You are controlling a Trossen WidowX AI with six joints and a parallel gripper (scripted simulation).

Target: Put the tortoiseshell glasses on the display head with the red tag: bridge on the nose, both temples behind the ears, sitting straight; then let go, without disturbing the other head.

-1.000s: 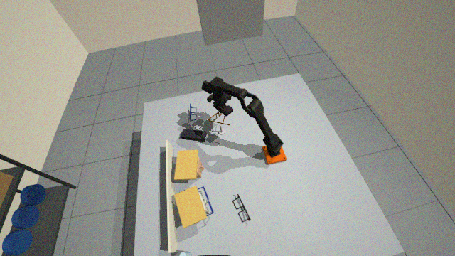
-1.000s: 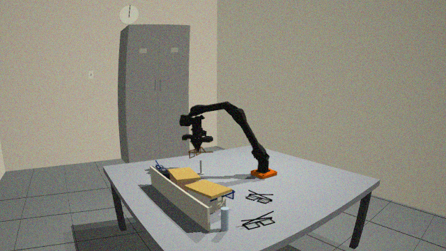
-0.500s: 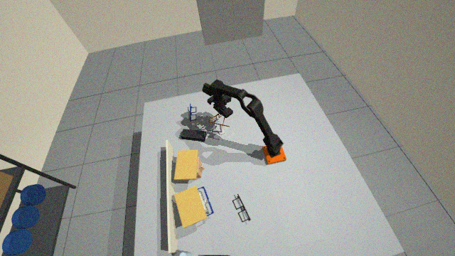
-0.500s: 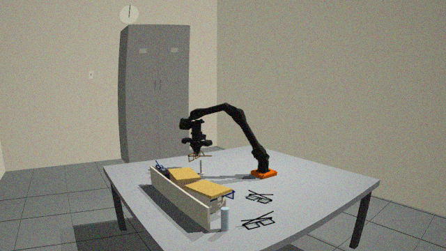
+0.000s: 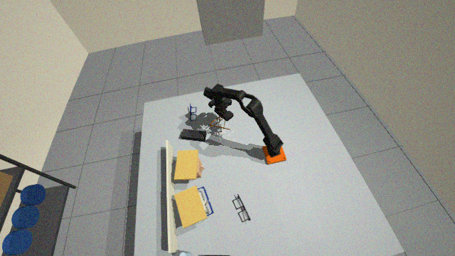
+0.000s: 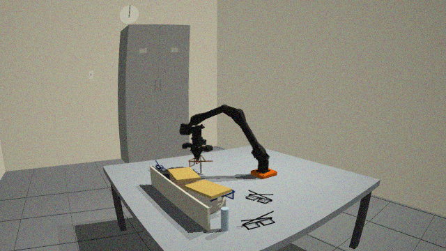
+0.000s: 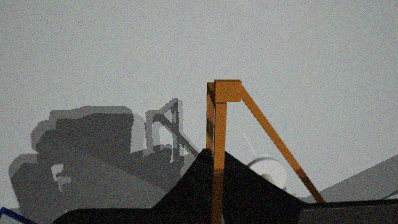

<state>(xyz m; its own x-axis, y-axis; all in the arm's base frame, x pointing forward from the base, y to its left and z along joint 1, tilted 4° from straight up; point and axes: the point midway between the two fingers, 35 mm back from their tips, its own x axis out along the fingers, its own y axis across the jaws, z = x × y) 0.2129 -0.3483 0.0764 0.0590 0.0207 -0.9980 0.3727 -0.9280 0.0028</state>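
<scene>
My gripper is shut on the tortoiseshell glasses, holding them above the table's back part. Their orange-brown frame and spread temples show in the wrist view, with the fingertips hiding part. The glasses are apart from both heads. One display head, with a peach face, is under the farther yellow board. The other, pale head is under the nearer yellow board and wears blue glasses. I cannot make out a red tag.
A thin white post with a round base stands below the held glasses. Blue glasses and a dark block lie near. A cream wall runs behind the heads. Black glasses and a light-blue cylinder are nearer the front.
</scene>
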